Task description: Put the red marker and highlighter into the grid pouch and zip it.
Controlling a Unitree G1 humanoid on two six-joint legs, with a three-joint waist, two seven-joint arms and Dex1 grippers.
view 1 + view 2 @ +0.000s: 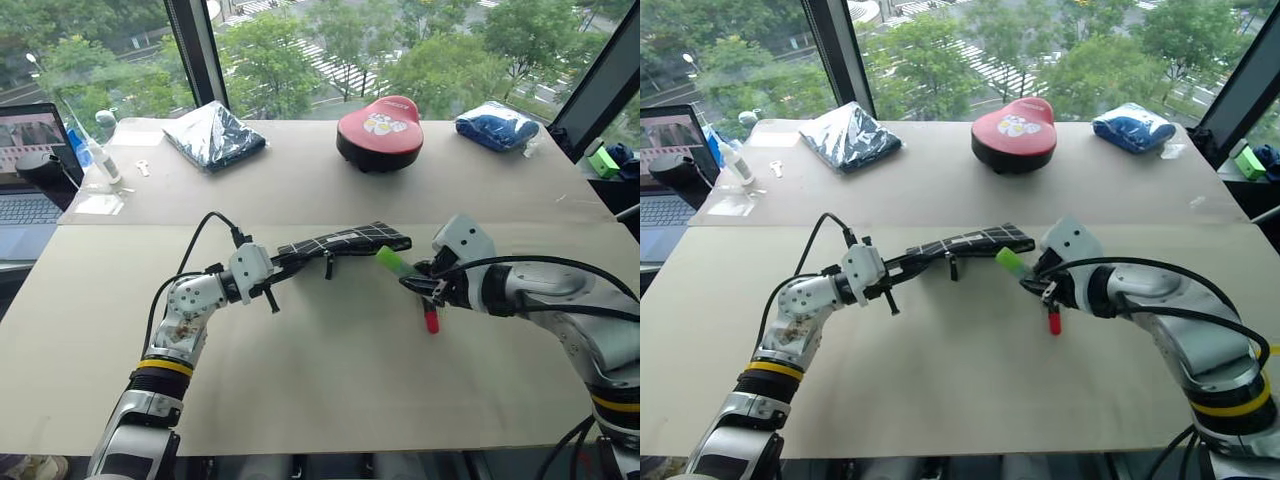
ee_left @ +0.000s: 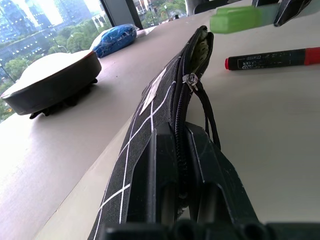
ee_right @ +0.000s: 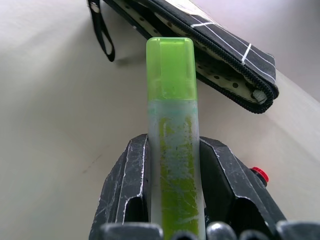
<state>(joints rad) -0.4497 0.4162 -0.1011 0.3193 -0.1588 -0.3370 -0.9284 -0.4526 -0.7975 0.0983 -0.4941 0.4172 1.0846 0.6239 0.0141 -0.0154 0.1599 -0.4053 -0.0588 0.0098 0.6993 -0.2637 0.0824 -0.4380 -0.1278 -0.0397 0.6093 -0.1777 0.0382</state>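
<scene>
Right wrist view: highlighter (image 3: 172,130) lengthwise toward grid pouch (image 3: 220,40).

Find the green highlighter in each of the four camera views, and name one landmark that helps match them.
Left eye view: highlighter, centre-right, held by the right gripper.
Right eye view: just right of centre.
Left wrist view: top edge, right of centre.
Right wrist view: centre, upright between the fingers.
Shared landmark: the grid pouch's open end beside its cap.
</scene>
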